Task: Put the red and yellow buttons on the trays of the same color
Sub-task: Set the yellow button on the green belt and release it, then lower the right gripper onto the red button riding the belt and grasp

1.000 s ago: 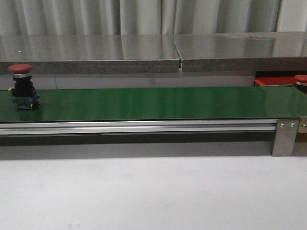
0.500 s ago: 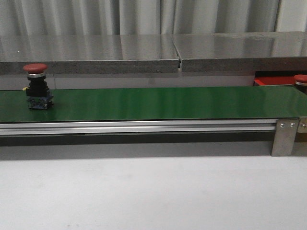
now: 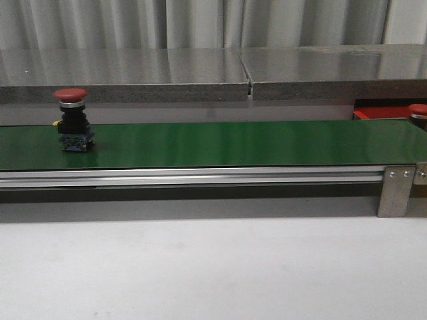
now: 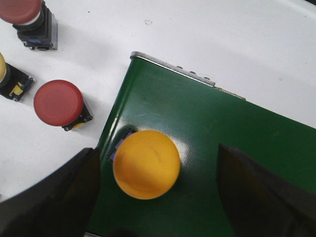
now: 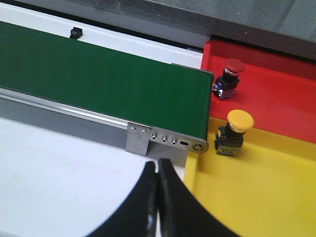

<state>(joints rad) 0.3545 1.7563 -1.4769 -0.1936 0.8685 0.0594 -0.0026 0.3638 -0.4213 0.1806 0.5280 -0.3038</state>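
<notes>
A red button (image 3: pixel 72 120) stands upright on the green belt (image 3: pixel 220 143), toward its left end. In the left wrist view a yellow button (image 4: pixel 146 164) stands on the belt's end between the fingers of my open left gripper (image 4: pixel 158 197), with a gap on each side. My right gripper (image 5: pixel 157 170) is shut and empty over the white table beside the belt's other end. There a red button (image 5: pixel 231 74) rests in the red tray (image 5: pixel 276 98) and a yellow button (image 5: pixel 236 129) in the yellow tray (image 5: pixel 256 192).
Beside the belt's left end, on the white table, lie loose buttons: a red one (image 4: pixel 59 102), another red one (image 4: pixel 22 12) and a yellow one (image 4: pixel 6 76). A metal bracket (image 5: pixel 138 140) holds the belt frame. A grey ledge (image 3: pixel 213 73) runs behind the belt.
The red button on the belt has travelled to the right, from the far left edge toward the middle. Nothing else in the front view has moved.
</notes>
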